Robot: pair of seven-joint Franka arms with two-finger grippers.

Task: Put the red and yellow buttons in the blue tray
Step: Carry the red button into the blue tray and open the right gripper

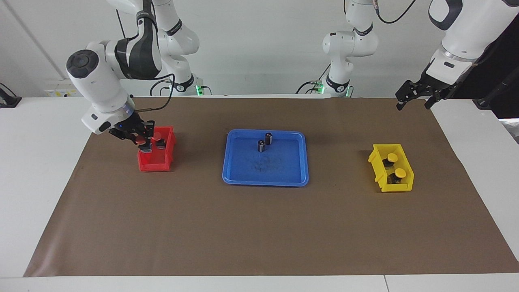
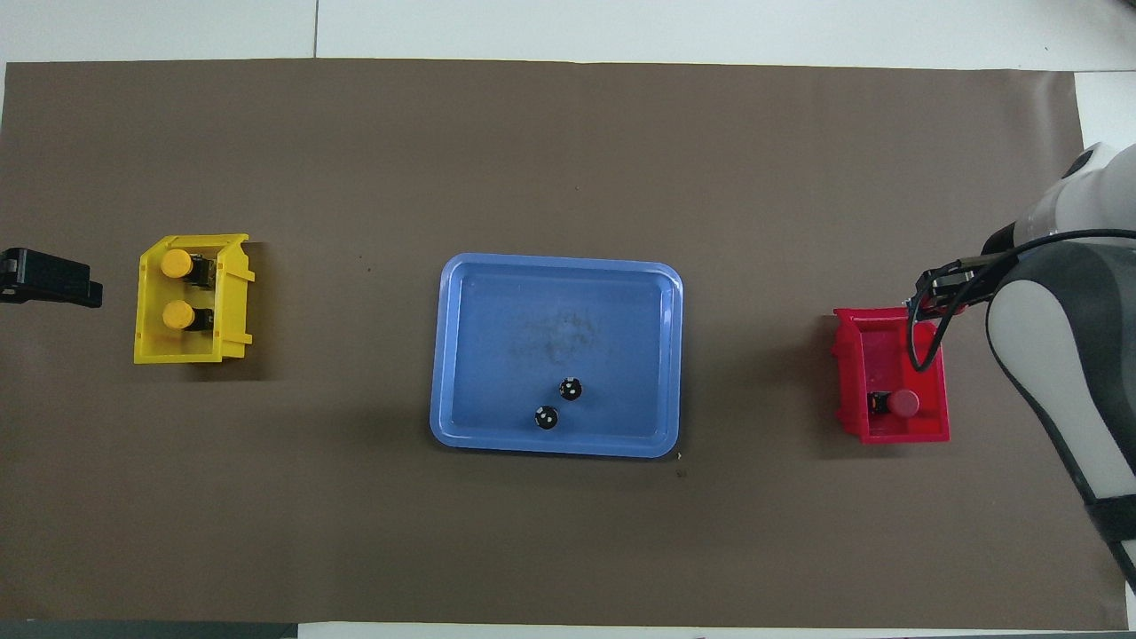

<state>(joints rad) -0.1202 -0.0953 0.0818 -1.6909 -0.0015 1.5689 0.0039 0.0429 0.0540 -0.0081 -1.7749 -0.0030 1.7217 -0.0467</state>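
Observation:
My right gripper (image 1: 142,140) has closed on a red button and is lifting it over the small red bin (image 1: 167,160); in the overhead view my arm hides that button. The second red button (image 1: 157,138) sits in the bin, toward the robots, and also shows in the overhead view (image 2: 903,403). Two yellow buttons (image 1: 392,157) (image 1: 400,173) sit in the small yellow bin (image 1: 401,187). The blue tray (image 1: 243,170) lies mid-table. My left gripper (image 1: 413,99) is open and empty, in the air over the table's edge at the left arm's end.
Two dark capless cylinders (image 1: 269,138) (image 1: 261,146) stand in the blue tray, in its part nearer the robots. A brown mat (image 1: 259,227) covers the table. The red bin stands toward the right arm's end, the yellow bin toward the left arm's end.

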